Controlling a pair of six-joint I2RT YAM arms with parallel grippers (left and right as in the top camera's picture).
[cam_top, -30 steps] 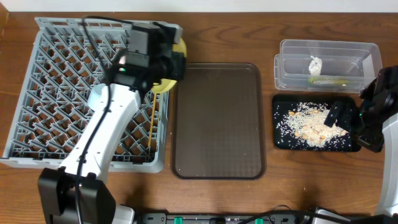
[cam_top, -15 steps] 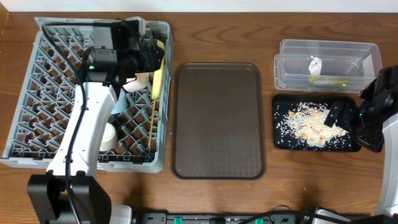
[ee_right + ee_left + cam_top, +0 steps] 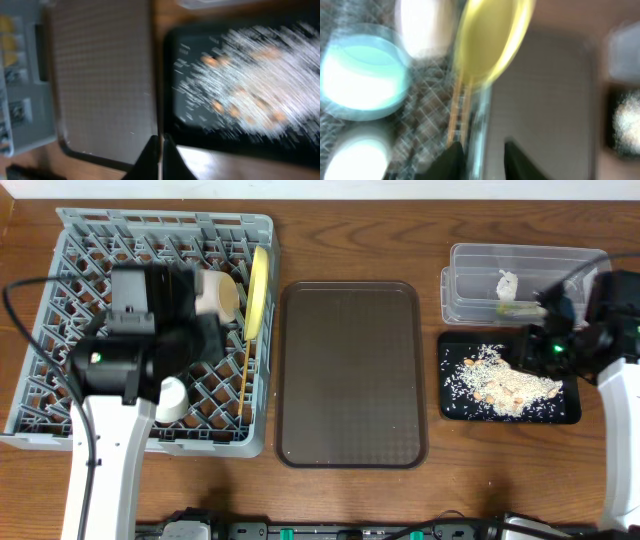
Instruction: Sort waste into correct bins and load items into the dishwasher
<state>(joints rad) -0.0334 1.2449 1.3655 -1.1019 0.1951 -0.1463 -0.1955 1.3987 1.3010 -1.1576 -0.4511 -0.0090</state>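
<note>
Plate (image 3: 259, 290) stands on edge at right side of rack (image 3: 60, 280), chopsticks (image 3: 245, 380) beside it. Blue bowl (image 3: 362, 75) hidden overhead by left arm (image 3: 130, 370); wrist views blurred. Left gripper (image 3: 482, 157) fingers apart, empty; right gripper (image 3: 159, 155) fingers together, at black tray (image 3: 450, 405).

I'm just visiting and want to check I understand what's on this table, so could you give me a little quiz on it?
1. True or false: the plate stands on edge in the rack.
2. Where do the scraps lie? A) in the rack B) in the black tray C) on the brown tray
3. Fill the gap: the tub holds a wrapper and a white ____.

Key: 1 true; 2 B; 3 tissue.
</note>
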